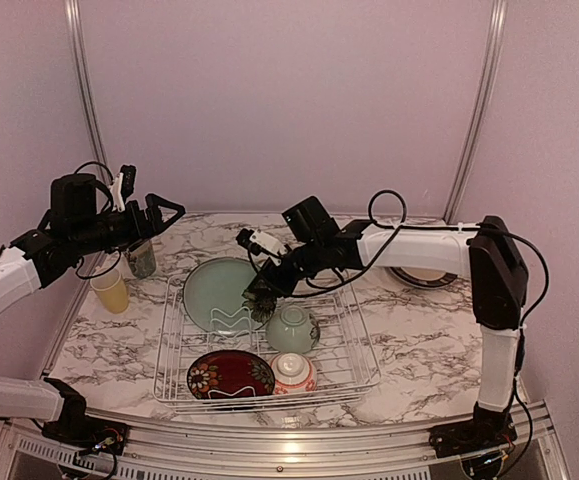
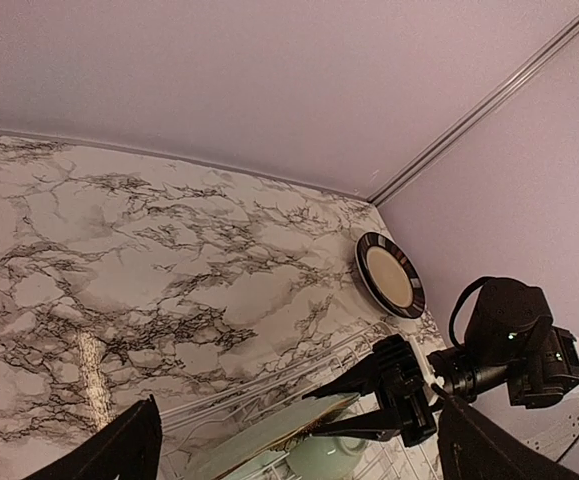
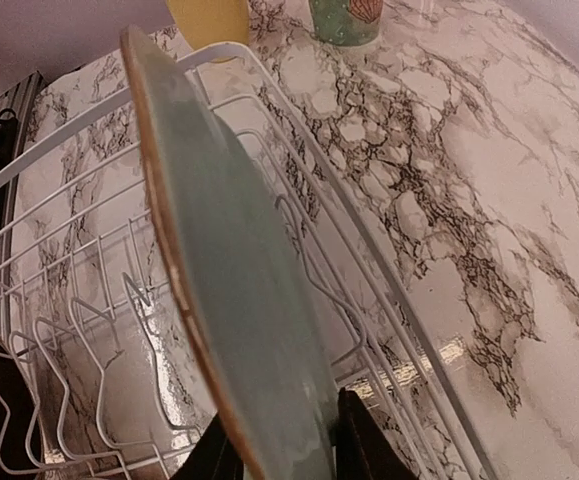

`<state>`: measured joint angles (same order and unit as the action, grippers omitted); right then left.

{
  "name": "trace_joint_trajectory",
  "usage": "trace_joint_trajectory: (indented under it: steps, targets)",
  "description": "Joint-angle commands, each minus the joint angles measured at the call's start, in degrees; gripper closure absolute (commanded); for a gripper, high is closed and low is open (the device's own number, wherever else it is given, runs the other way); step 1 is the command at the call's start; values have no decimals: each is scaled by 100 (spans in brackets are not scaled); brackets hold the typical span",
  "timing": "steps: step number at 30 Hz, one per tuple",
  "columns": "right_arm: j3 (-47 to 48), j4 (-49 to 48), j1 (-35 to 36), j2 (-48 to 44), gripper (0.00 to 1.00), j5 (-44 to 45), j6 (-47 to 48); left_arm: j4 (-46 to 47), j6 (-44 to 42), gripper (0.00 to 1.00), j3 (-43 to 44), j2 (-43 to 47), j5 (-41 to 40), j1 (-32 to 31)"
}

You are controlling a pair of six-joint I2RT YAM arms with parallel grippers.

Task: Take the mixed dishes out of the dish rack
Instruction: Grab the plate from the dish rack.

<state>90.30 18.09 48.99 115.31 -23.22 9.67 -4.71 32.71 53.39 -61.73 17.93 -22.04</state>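
The white wire dish rack (image 1: 361,352) stands mid-table. A teal plate (image 1: 217,292) stands on edge in its back left. My right gripper (image 1: 261,292) is closing on the plate's right rim; in the right wrist view the fingers (image 3: 365,440) sit either side of the plate (image 3: 239,300). A pale green bowl (image 1: 292,327), a red-striped white bowl (image 1: 294,372) and a dark red floral plate (image 1: 230,374) are in the rack. My left gripper (image 1: 164,212) is open and empty, above the patterned tall cup (image 1: 141,257).
A yellow cup (image 1: 111,290) stands on the table left of the rack, near the patterned cup. A black-rimmed cream plate (image 1: 424,275) lies at the back right, behind my right arm; it also shows in the left wrist view (image 2: 390,275). Walls close off the back and sides.
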Motion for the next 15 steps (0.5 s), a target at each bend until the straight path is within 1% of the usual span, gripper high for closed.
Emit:
trace_joint_trajectory:
  steps: [1, 5, 7, 10, 13, 15]
  targets:
    - [320, 86, 27, 81, 75, -406, 75, -69, -87, 1, -4, 100, -5, -11]
    - [379, 72, 31, 111, 83, -455, 83, -74, -80, 1, 7, 107, 2, -12]
    - [423, 68, 31, 120, 89, -471, 71, -74, -79, 1, -2, 122, -4, -18]
    - [525, 74, 29, 137, 95, -507, 31, -74, -67, 1, -19, 131, -17, -18]
    - [582, 41, 31, 120, 100, -525, -21, -79, -68, 1, -30, 135, -12, -17]
    - [600, 18, 31, 109, 100, -513, -58, -81, -71, 1, -30, 131, -18, -18]
